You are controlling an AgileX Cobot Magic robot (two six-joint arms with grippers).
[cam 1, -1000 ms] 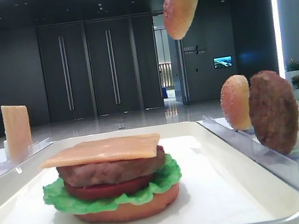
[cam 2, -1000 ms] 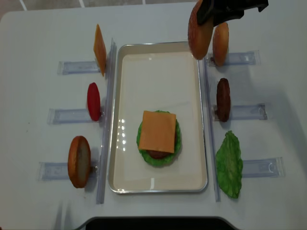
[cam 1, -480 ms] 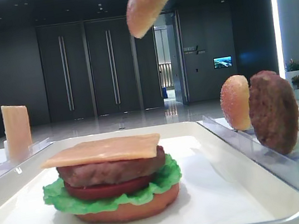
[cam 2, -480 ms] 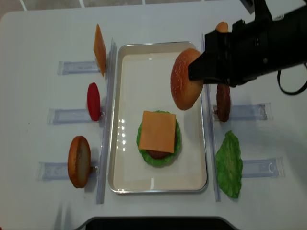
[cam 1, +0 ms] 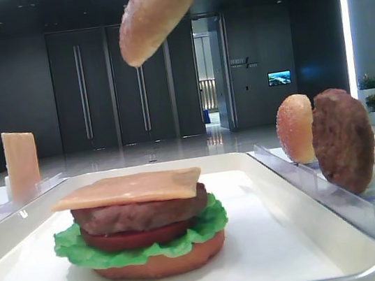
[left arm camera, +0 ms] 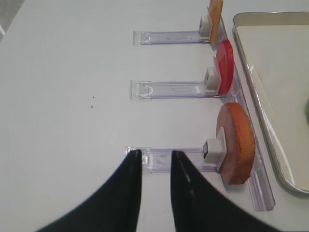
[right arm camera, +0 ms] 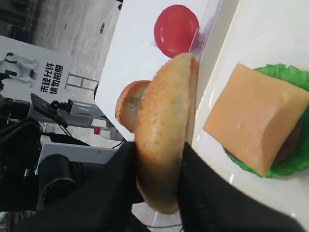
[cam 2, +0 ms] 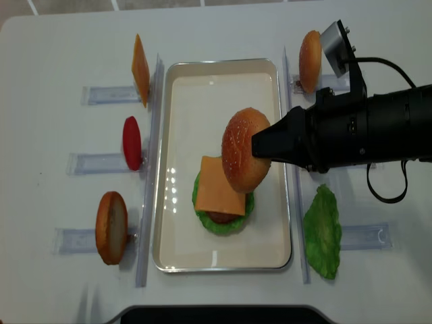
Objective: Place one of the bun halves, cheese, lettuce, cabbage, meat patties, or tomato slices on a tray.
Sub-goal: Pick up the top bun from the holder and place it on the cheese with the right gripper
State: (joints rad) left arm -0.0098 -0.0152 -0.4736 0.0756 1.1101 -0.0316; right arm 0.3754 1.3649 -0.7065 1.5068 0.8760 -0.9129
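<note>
My right gripper [cam 2: 266, 143] is shut on a domed golden bun half [cam 2: 243, 150], held on edge in the air over the white tray [cam 2: 202, 101]. In the right wrist view the black fingers [right arm camera: 126, 164] clamp the bun half [right arm camera: 164, 121] from both sides. Below it on the tray stands a stack with square cheese [cam 2: 219, 185] on top, then a meat patty [cam 1: 138, 213], a tomato slice [cam 1: 128, 238], lettuce [cam 1: 210, 223] and a flat bottom bun. My left gripper [left arm camera: 155, 155] hangs part open and empty, nearer than the clear racks, left of the tray.
Clear racks flank the tray. The left ones hold a cheese slice [cam 2: 140, 67], a tomato slice [cam 2: 131, 142] and a reddish bun [cam 2: 111, 227]. The right ones hold another bun top [cam 2: 310, 51], a patty [cam 1: 342, 138] and a lettuce leaf [cam 2: 322, 233].
My right arm has carried the bun half from the tray's far right corner leftward and nearer, to above the stack. The left gripper's earlier pose is not shown.
</note>
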